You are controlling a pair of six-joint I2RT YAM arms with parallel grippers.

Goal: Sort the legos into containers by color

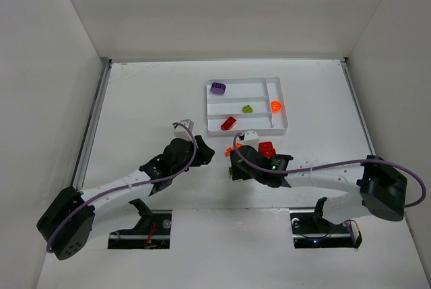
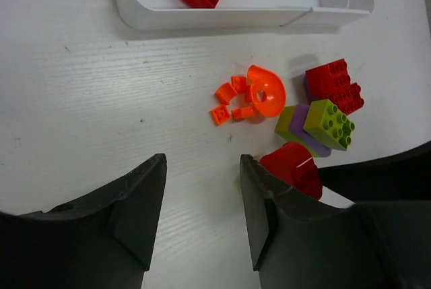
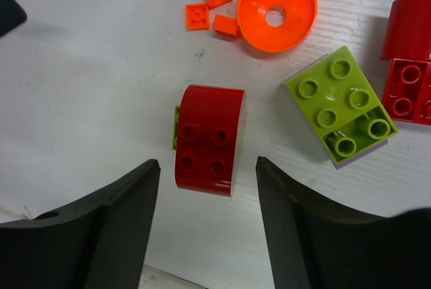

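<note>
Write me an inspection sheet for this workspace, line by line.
Surface: white table, a few dark specks.
Job's things: white tray holds purple brick, lime piece and red brick in separate long slots, orange piece at the end slot. Loose outside: orange round piece, small orange bits, lime brick, red bricks, red curved brick.
Clutter: nothing seen.
Grippers: left gripper open, empty; right gripper open, straddling the red curved brick without touching.
Cables: purple cable along each arm.
Surroundings: white walls on three sides.
</note>
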